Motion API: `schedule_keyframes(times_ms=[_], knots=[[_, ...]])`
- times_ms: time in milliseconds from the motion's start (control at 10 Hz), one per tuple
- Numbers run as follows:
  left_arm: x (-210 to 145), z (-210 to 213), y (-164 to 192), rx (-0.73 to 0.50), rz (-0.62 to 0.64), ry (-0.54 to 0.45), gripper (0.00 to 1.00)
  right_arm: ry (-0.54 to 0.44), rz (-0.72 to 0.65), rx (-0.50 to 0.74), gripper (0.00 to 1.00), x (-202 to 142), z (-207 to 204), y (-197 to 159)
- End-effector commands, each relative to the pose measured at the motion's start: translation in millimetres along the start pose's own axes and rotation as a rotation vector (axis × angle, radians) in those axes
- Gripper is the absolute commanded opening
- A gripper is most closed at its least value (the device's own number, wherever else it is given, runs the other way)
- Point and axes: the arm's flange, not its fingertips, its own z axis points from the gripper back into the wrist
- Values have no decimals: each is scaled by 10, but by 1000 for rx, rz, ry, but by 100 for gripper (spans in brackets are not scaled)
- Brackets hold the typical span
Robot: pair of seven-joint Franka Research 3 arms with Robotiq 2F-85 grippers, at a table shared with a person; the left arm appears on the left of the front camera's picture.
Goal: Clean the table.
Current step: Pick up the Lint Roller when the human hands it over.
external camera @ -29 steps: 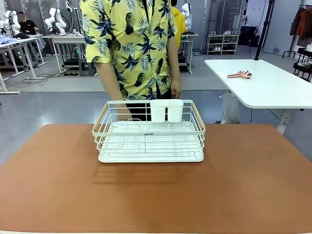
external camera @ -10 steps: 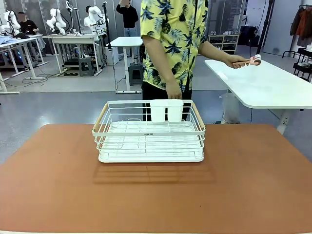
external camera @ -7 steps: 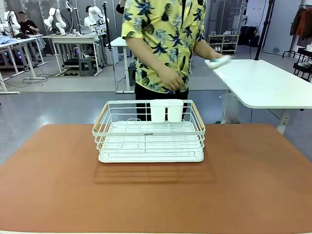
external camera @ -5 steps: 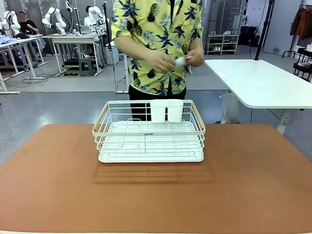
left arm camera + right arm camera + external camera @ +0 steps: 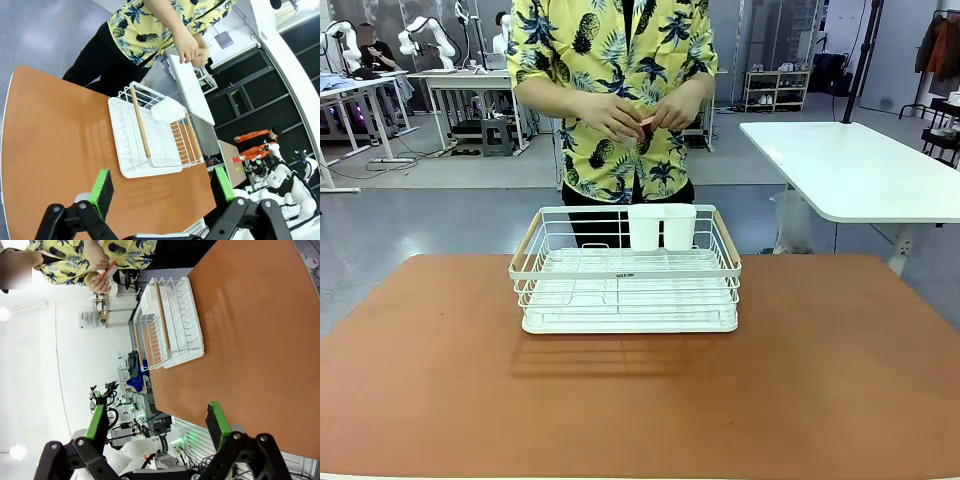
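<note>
While the left gripper (image 5: 162, 184) hovers with its green-padded fingers spread wide and nothing between them, the table (image 5: 55, 140) lies below and ahead of it, its terracotta top running out past both fingertips. A white wire dish rack (image 5: 150, 135) with wooden handles stands on that top, straight ahead of this gripper and well apart from its pads. Two white cups (image 5: 661, 227) hang side by side on the rack's wall farthest from the gripper.

The right gripper (image 5: 156, 420) is likewise released, its jaws fully apart and holding nothing. From it, the same table stretches ahead, and the rack sits beyond its fingertips, clear of them.

Past the rack, on the side of the table away from both grippers, a person in a yellow leaf-print shirt (image 5: 610, 60) stands facing the robot. The person's hands (image 5: 640, 115) are held together at chest height above the rack, pinching a small pinkish thing (image 5: 647, 122); what it is cannot be told. A white-topped table (image 5: 850, 170) stands farther off, ahead and toward the right gripper's side.
</note>
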Motion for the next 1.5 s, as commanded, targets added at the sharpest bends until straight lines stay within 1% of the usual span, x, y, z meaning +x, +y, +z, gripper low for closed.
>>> schedule_keyframes(times_ms=[0, 1400], knots=[[5, 5, 0, -3, 0, -3, 100, -2, 1, 11, 100, -8, 17, 8], [5, 5, 0, -3, 0, -3, 100, -2, 1, 11, 100, -8, 17, 8]])
